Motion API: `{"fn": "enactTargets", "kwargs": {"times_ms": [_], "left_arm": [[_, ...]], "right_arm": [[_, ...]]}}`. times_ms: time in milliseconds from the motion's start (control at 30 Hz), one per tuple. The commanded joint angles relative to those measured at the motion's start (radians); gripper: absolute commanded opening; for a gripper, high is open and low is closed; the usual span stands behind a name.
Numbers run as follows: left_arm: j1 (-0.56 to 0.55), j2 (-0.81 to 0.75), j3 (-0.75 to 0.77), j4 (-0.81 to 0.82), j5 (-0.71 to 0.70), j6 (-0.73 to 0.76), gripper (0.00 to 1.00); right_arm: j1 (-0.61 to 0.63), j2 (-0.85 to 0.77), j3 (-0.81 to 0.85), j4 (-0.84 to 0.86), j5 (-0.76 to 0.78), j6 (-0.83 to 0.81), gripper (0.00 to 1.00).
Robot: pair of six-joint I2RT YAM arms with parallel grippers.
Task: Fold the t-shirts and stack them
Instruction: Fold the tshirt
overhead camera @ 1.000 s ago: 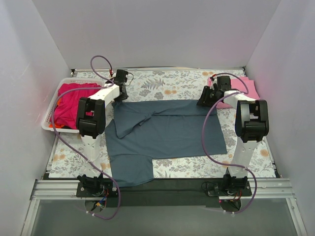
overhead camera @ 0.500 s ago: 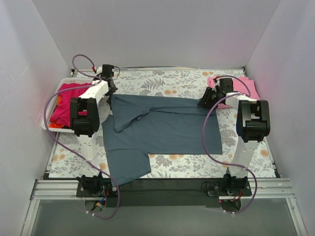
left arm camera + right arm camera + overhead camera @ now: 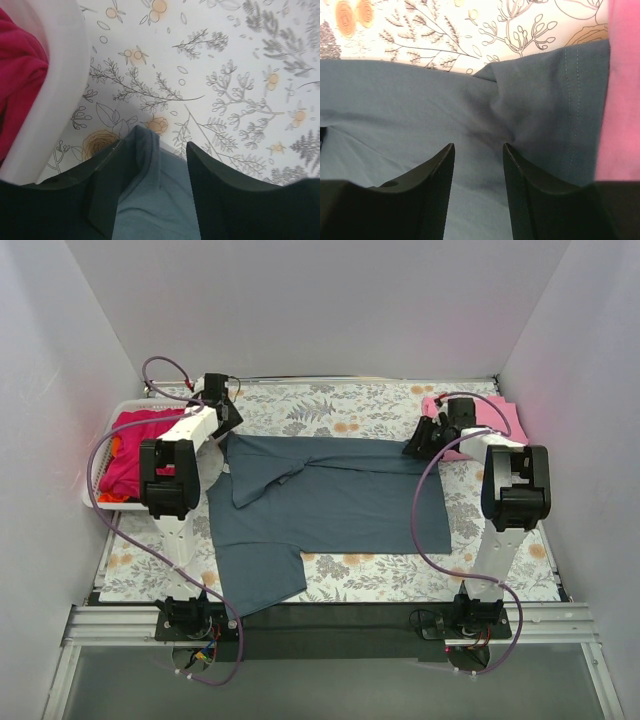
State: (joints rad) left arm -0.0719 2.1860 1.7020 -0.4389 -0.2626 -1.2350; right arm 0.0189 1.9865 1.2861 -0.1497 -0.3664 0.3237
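The slate blue-grey t-shirt point(image 3: 340, 500) lies spread flat on the flowered cloth, one sleeve hanging towards the near edge. My left gripper point(image 3: 226, 423) stands open at its far-left corner. In the left wrist view that corner point(image 3: 150, 195) lies loose between the parted fingers of the left gripper point(image 3: 156, 145). My right gripper point(image 3: 411, 447) hovers open over the shirt's far-right corner, and in its wrist view the right gripper point(image 3: 478, 146) has its jaws apart above puckered blue-grey cloth point(image 3: 420, 100). A pink t-shirt point(image 3: 497, 416) point(image 3: 622, 90) lies folded at the far right, its edge touching the blue-grey shirt.
A white slotted basket point(image 3: 97, 495) point(image 3: 57, 95) stands at the left, close to my left gripper, with a magenta t-shirt point(image 3: 135, 445) point(image 3: 15, 85) and a bit of orange-red cloth point(image 3: 116, 447) in it. Grey walls close in the table on three sides.
My left gripper pulled the shirt's far-left corner back and to the left, straightening the top edge, then opened and let it go. The right gripper stayed where it was.
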Motion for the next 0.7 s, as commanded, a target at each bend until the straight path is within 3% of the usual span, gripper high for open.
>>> {"fn": "enactTargets", "kwargs": {"times_ms": [0,67,200,400,667], "left_arm": [[0.015,-0.141,0.021,0.04,0.031,0.002,0.5],[0.012,-0.183,0.012,0.049,0.055,0.002,0.6],[0.0,-0.249,-0.019,0.055,0.094,0.008,0.69],[-0.037,-0.341,-0.163,0.055,0.114,0.002,0.67],[-0.045,-0.425,-0.404,0.058,0.172,-0.043,0.6]], "right_arm": [[-0.008,-0.103,0.035,-0.004,-0.011,-0.034,0.44],[-0.01,-0.141,0.038,-0.004,-0.016,-0.044,0.45],[0.006,-0.196,0.029,-0.005,-0.031,-0.046,0.45],[0.01,-0.239,-0.011,-0.007,0.007,-0.044,0.45],[-0.008,-0.16,-0.022,-0.016,0.047,-0.052,0.43]]}}
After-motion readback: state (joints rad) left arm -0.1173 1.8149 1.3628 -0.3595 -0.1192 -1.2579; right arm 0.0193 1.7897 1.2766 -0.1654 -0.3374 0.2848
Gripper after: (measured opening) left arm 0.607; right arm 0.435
